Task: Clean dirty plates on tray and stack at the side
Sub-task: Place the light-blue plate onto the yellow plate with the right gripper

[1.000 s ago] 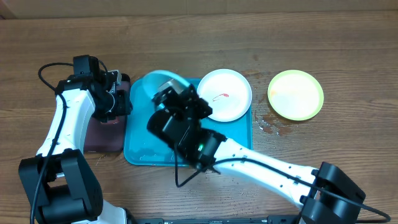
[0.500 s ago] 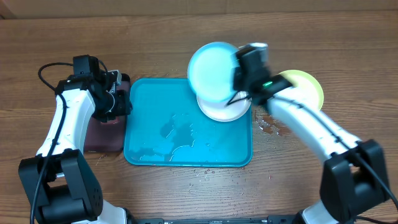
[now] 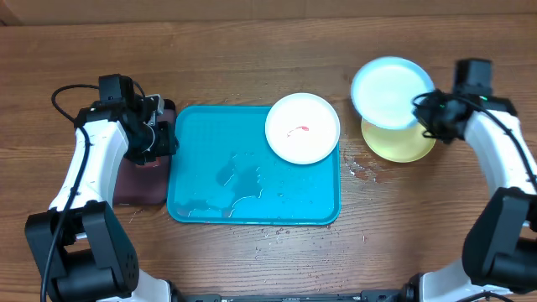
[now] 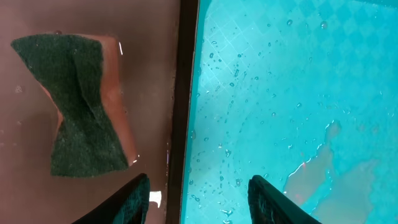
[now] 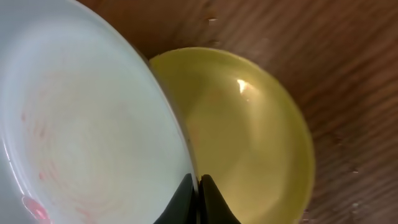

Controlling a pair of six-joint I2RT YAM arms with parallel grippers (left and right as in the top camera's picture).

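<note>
My right gripper [image 3: 424,109] is shut on the rim of the light blue plate [image 3: 388,91] and holds it above the yellow-green plate [image 3: 403,143], which lies on the table right of the turquoise tray [image 3: 210,159]. In the right wrist view the fingers [image 5: 198,196] pinch the light blue plate [image 5: 81,137], which has faint red smears, over the yellow-green plate [image 5: 249,137]. The white plate [image 3: 302,127] with a red smear lies at the tray's far right corner. My left gripper [image 4: 199,196] is open and empty over the tray's wet left edge [image 4: 280,93].
A smaller black-rimmed pinkish tray [image 3: 134,180] lies left of the turquoise tray and holds a green scouring sponge [image 4: 78,102]. Water drops and a pinkish puddle [image 4: 317,174] lie on the turquoise tray. Some drops [image 3: 365,170] wet the table beside the yellow-green plate.
My right arm carried the light blue plate from the tray's middle to the right, past the white plate, to above the yellow-green plate. The left arm has not moved.
</note>
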